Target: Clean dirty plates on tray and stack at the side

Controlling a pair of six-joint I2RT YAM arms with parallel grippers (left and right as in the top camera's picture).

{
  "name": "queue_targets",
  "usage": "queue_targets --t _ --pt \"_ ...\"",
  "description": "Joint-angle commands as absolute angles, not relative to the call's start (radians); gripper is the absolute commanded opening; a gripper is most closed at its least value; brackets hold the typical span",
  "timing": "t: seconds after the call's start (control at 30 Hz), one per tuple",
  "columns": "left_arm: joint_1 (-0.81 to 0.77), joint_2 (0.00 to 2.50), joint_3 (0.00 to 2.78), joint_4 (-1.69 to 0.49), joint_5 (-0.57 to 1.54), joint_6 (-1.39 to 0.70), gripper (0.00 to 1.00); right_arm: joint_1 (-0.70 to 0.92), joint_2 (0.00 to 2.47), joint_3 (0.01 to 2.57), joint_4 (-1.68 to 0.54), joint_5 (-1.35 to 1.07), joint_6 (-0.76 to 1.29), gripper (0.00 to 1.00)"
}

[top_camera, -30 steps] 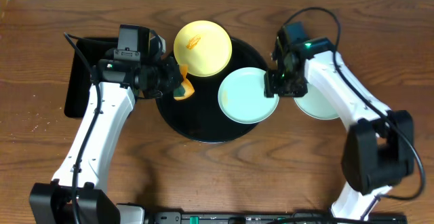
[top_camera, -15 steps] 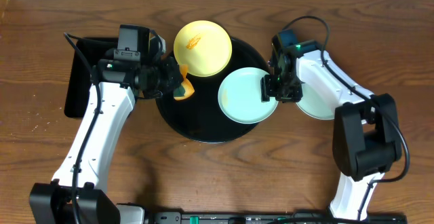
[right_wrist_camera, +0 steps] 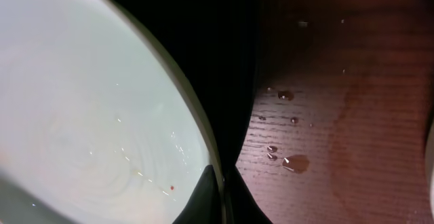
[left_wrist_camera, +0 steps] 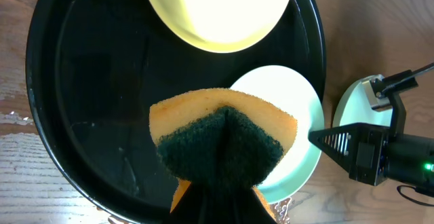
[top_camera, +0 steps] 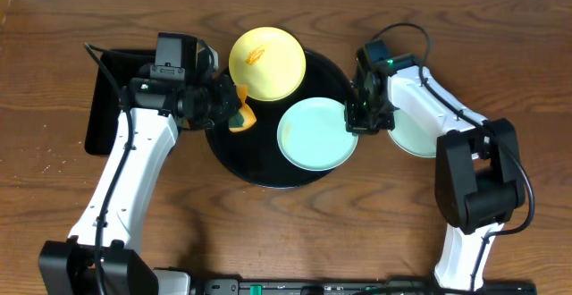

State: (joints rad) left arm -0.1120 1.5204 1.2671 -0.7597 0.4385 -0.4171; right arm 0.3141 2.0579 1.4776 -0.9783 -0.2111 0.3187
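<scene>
Brown wooden counter [top_camera: 54, 206] is carrying the round black tray [top_camera: 255, 165] at centre frame. Pale yellow plate [top_camera: 266, 63], smeared orange, is overlapping the tray's upper rim; one mint plate [top_camera: 313, 134] is sitting on its right side. Right fingers [top_camera: 356, 118] are clamping that plate's right rim. Left fingers [top_camera: 221, 105] are gripping an orange sponge [top_camera: 242, 116] over the tray's left edge. Second mint plate [top_camera: 420, 141] is lying on the counter, right of the tray.
</scene>
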Motion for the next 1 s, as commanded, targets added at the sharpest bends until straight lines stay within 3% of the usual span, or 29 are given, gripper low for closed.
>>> queue_targets --t 0.0,0.63,0.97 --pt "-0.110 1.516 1.263 -0.762 0.433 -0.400 0.08 0.315 2.067 1.470 -0.984 -0.181 0.317 0.01" --pt "-0.110 1.516 1.263 -0.762 0.433 -0.400 0.08 0.314 1.840 1.470 -0.997 -0.142 0.286 0.01" --pt "-0.110 1.516 1.263 -0.762 0.433 -0.400 0.07 0.363 1.644 1.470 -0.935 0.149 0.264 0.01"
